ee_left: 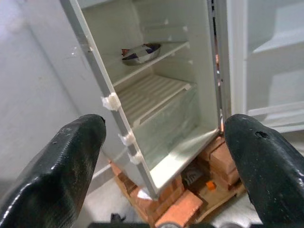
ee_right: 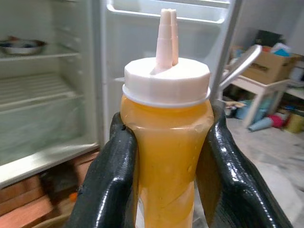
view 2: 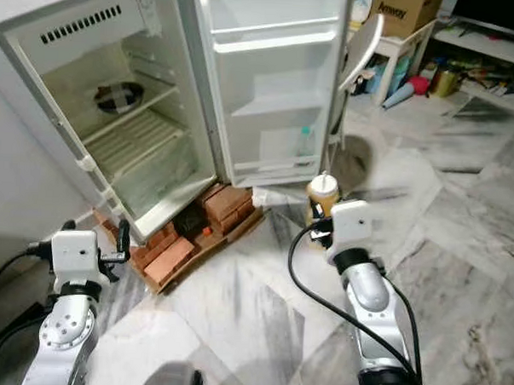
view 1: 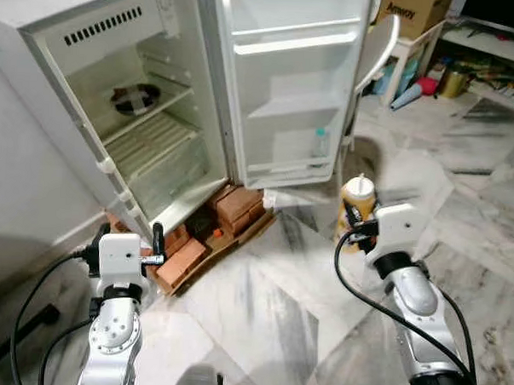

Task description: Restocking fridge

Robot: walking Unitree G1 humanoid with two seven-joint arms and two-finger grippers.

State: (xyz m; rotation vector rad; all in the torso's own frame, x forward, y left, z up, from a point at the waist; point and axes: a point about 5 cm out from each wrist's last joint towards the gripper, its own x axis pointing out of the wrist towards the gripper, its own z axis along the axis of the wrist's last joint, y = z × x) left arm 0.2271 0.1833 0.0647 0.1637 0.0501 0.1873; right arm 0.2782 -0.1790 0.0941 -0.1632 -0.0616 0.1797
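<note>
While right hand (ee_right: 166,161) grips yellow sauce bottle (ee_right: 166,142) upright, nozzle up, long axis vertical, open fridge (view 1: 149,128) lies ahead and to left of it. Door shelves (view 1: 284,168) look nearest, straight ahead of bottle. Left hand (ee_left: 166,156) empty, fingers spread, facing wire shelves (ee_left: 152,92).

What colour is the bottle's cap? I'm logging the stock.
White, with a pale nozzle, on the yellow-orange bottle held in the right claw; clearest in the right wrist view.
</note>
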